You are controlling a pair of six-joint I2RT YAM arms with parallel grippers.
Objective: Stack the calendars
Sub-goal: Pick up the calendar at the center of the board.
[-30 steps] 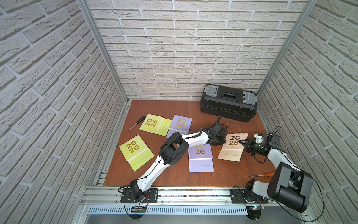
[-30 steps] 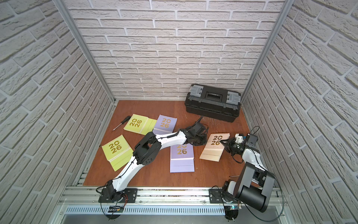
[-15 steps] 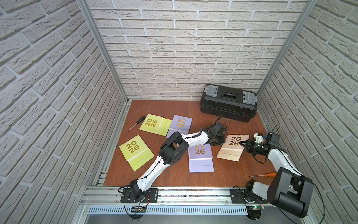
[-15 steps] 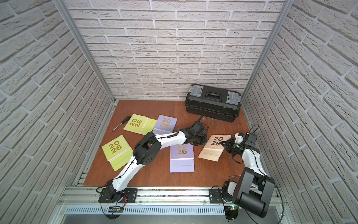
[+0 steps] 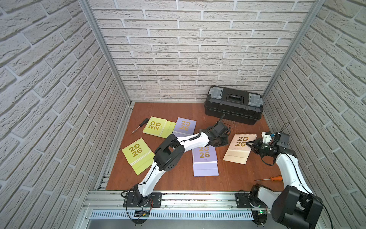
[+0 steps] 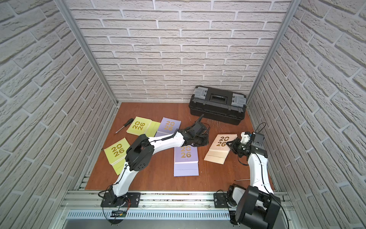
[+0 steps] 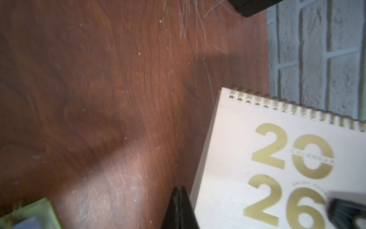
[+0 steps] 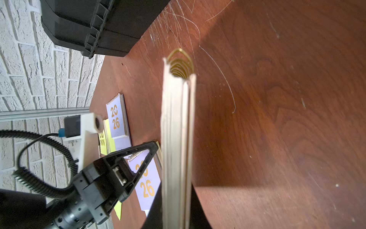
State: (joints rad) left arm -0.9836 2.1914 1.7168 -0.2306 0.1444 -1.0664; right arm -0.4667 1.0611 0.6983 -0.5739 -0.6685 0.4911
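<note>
Right gripper (image 5: 251,146) has edged onto beige calendar (image 5: 237,152) in both top views; L wrist: left gripper (image 7: 179,208) jaws together, empty, calendar just beside; R wrist: calendar edge clamped btw jaws, thin bite may slip on lift.

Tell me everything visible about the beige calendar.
The beige calendar is a rectangular paper pad, gold spiral binding along its far edge, gold "2026" on the cover, a folded base flap at its near end. It is face up at the right side of the table, apart from the near lavender calendar. The right gripper is shut on its right edge; the shut left gripper sits beside its left edge, contact unclear.
</note>
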